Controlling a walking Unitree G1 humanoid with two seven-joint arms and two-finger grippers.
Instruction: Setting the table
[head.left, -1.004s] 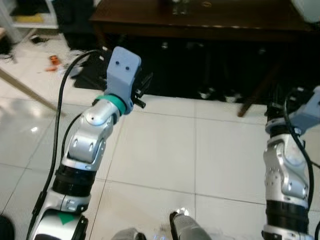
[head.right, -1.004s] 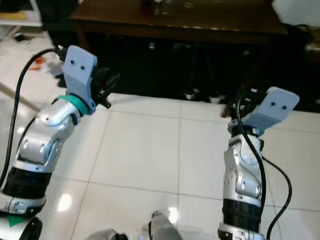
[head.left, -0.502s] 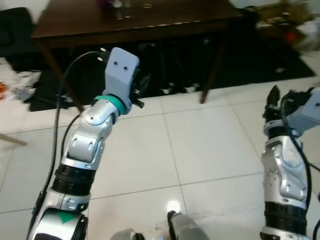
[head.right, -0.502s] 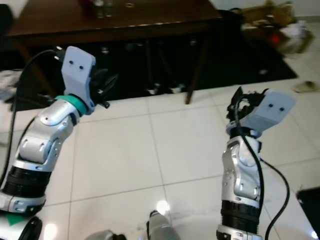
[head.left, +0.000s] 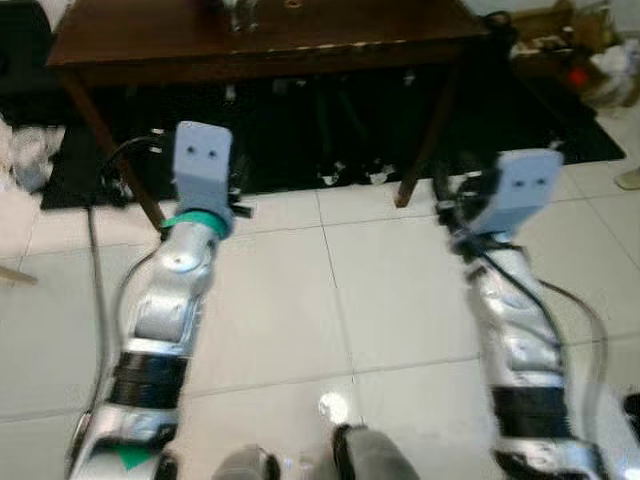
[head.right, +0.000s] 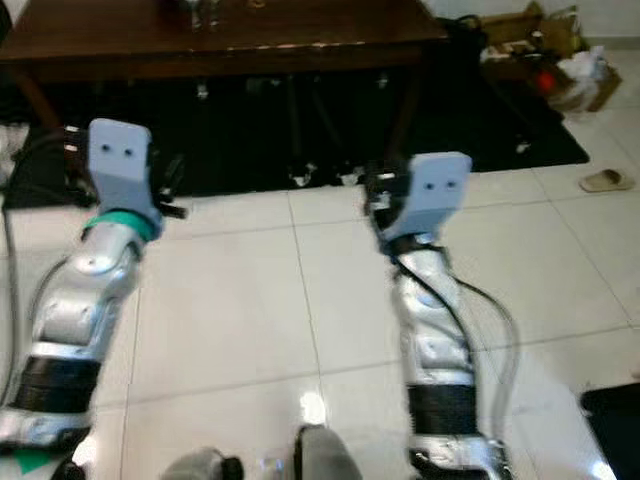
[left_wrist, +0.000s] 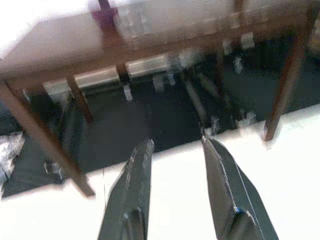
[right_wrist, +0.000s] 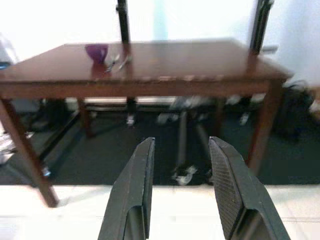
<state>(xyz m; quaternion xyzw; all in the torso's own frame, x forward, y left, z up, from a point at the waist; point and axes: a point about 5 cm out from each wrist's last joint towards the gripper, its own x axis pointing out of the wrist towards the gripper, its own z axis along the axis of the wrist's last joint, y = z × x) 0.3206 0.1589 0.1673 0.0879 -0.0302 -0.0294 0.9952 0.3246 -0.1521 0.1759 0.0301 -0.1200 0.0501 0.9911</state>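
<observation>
Since half a second ago, right arm swung inward toward the middle of the head views, its wrist housing now facing the camera beside the left arm's; whole scene shifted a little too, so some of that from the camera turning. Both arms raised over white floor tiles (head.right: 250, 320), pointing at the dark wooden table (right_wrist: 165, 65) ahead. Left gripper (left_wrist: 175, 150) hovering in air above the tile edge before the table, jaws moderately open with a clear gap between the two black fingers (left_wrist: 131, 192), holding nothing and touching nothing. Right gripper (right_wrist: 180, 147) likewise empty, jaws parted by a similar middling gap, fingers (right_wrist: 231, 192) aimed at the shadowed space under the tabletop, well short of the table. On the tabletop, toward its far left corner as seen from the right wrist, a small purple bowl (right_wrist: 97, 52) with what looks like cutlery (right_wrist: 118, 61) lying just beside it; too blurred to tell which pieces. Dark rug (head.right: 500, 120) under the table, chair legs and castors dimly visible in the shade. A sandal (head.right: 606, 180) on the tiles off to the right.
</observation>
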